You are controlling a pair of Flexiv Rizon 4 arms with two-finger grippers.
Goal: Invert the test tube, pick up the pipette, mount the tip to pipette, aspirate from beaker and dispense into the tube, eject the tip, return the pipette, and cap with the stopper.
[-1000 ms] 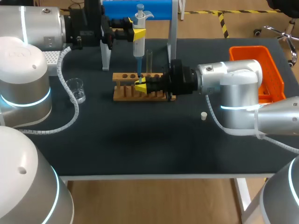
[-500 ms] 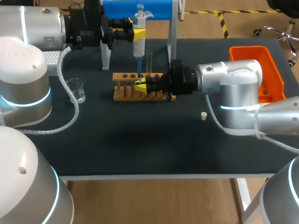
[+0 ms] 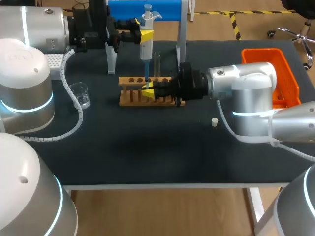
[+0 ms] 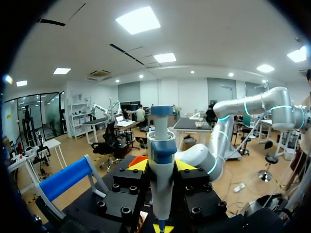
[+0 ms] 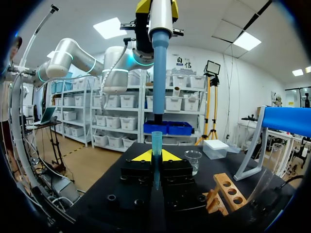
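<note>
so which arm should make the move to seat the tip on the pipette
Left, likely: the left gripper holds the pipette upright just above the tip clamped in the right gripper.

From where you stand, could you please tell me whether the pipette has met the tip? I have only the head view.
Observer: Not yet, it seems. In the right wrist view the pipette ends just above the tip, with a small gap between them.
Operator: Thank you. Is the tip held properly?
Observer: Yes. The right gripper is shut on it from two sides, and it stands upright, roughly in line under the pipette.
Operator: And the pipette itself?
Observer: The left wrist view shows the left gripper clamped on its body, plunger end up.
</note>
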